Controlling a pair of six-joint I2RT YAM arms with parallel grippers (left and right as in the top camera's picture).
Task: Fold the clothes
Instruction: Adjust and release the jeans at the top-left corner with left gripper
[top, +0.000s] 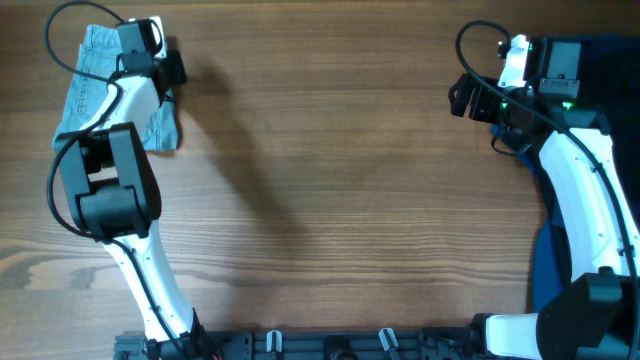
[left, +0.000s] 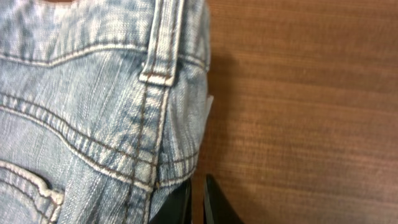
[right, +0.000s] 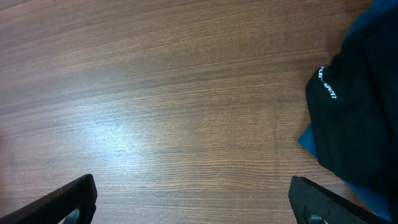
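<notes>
The left tool (left: 198, 200), pressed nearly together, sits at the edge of the shorts (left: 93, 106), which lie in the surface's (top: 330, 180) far-left corner. The right tool (right: 196, 204) hangs spread, well apart. Probably best to pinch the denim squarely before folding.

Left arm (top: 140, 95) hides perhaps half the shorts (top: 78, 105)

Table (top: 330, 200) middle bare; shorts (top: 78, 100) far-left, dark-blue fabric (top: 545, 270) right edge.

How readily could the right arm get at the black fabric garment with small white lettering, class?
Probably yes: the right gripper hangs open just beside the black fabric garment, with only bare wooden table between them.
</notes>
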